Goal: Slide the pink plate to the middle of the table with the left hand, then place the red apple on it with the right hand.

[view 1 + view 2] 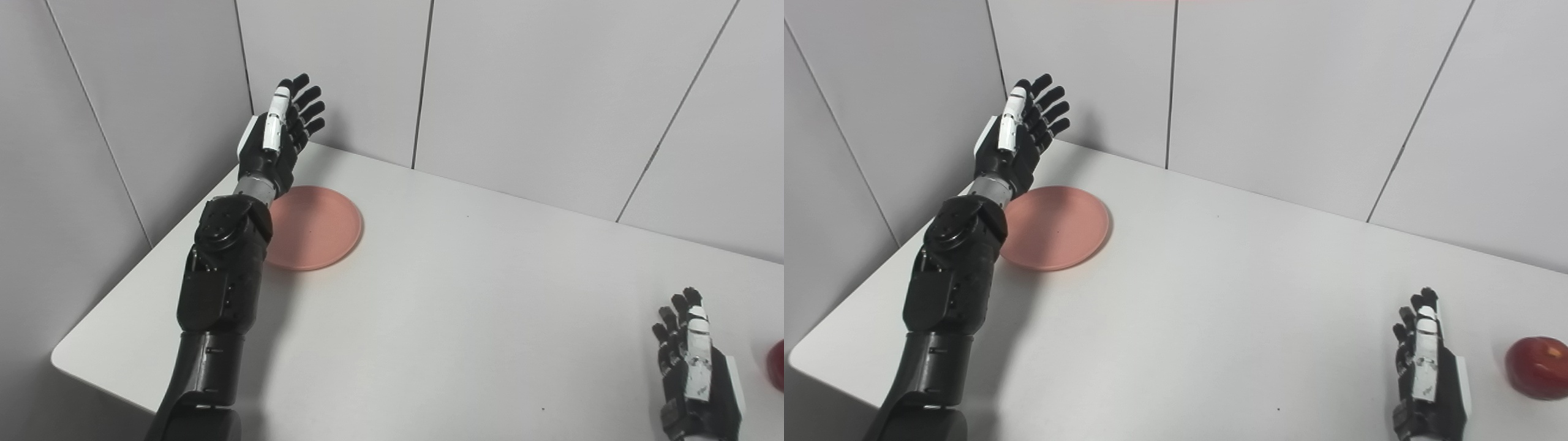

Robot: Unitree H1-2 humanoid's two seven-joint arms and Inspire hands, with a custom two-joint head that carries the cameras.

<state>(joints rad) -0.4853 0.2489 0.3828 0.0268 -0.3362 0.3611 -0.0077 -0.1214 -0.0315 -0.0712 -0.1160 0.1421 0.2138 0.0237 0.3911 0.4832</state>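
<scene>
Glossy red apple (pixel 1538 368), flat pink plate (pixel 1056 228)

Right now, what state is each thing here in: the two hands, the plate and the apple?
Left hand: open, holding nothing, raised past the plate's far left edge.
Right hand: open, holding nothing, low at the table's near right, apart from the apple.
Plate: flat on the table, empty, at the far left, not yet in the middle.
Apple: on the table at the right edge, untouched.
</scene>
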